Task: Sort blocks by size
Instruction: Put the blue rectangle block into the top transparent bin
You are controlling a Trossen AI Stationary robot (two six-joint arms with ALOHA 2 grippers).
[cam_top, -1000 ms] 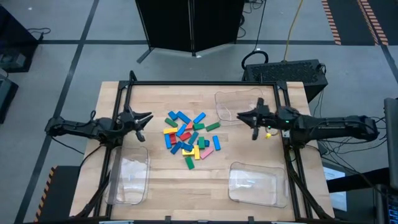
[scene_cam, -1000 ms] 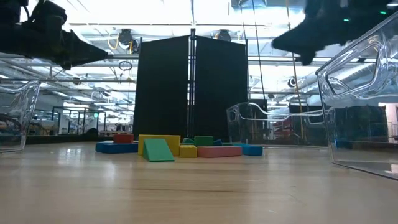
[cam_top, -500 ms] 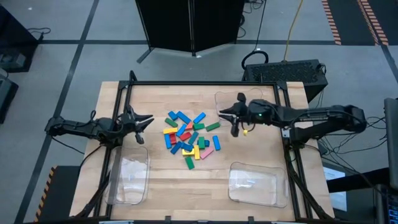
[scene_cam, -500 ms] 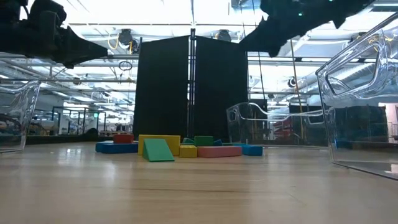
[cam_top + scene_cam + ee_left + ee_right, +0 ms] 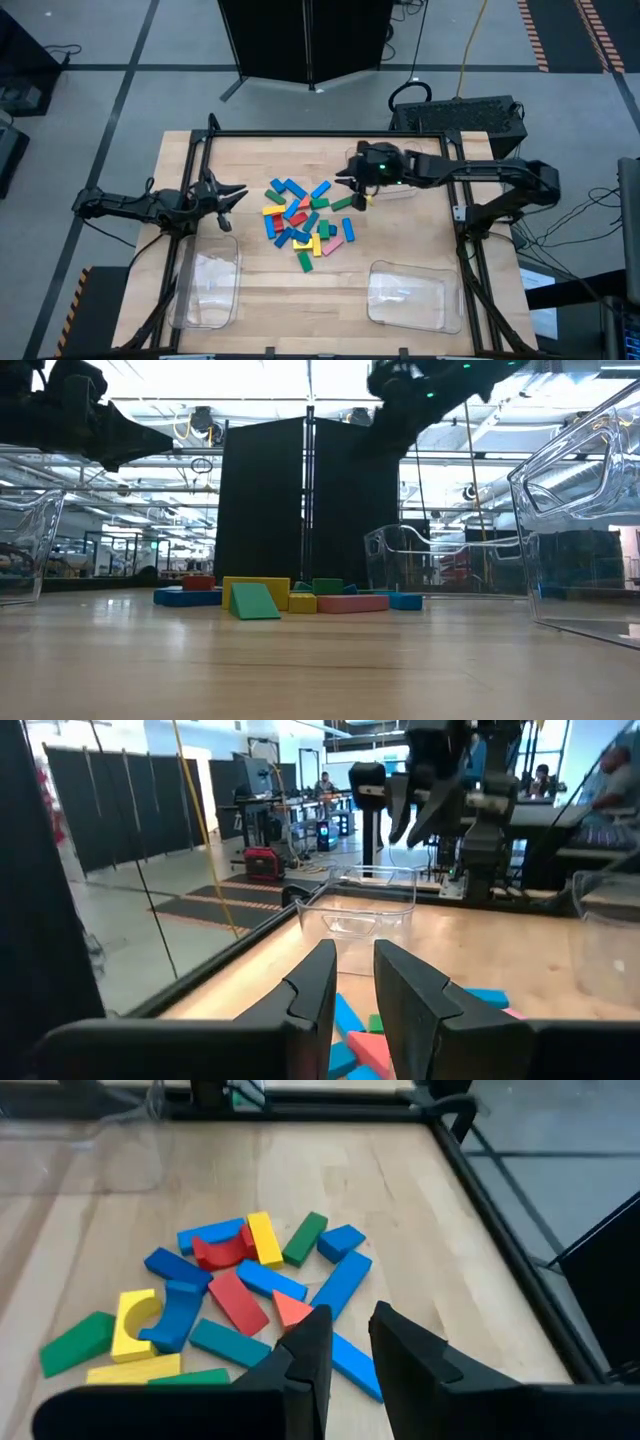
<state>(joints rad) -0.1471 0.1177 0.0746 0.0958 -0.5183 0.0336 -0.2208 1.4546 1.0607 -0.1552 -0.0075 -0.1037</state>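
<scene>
No readable text, label, brand, number or sign anywhere (not on the small coloured wooden blocks (image 5: 305, 224), the clear plastic trays (image 5: 407, 297), the pale wooden table top (image 5: 260, 290) or the black folding screen (image 5: 308, 500) behind). Room fittings beyond the table too far off to read.

A large industrial lab hall: black partition screens (image 5: 305, 500), ceiling light rows, taped floor lanes (image 5: 560, 30), far workbenches where people sit.
</scene>
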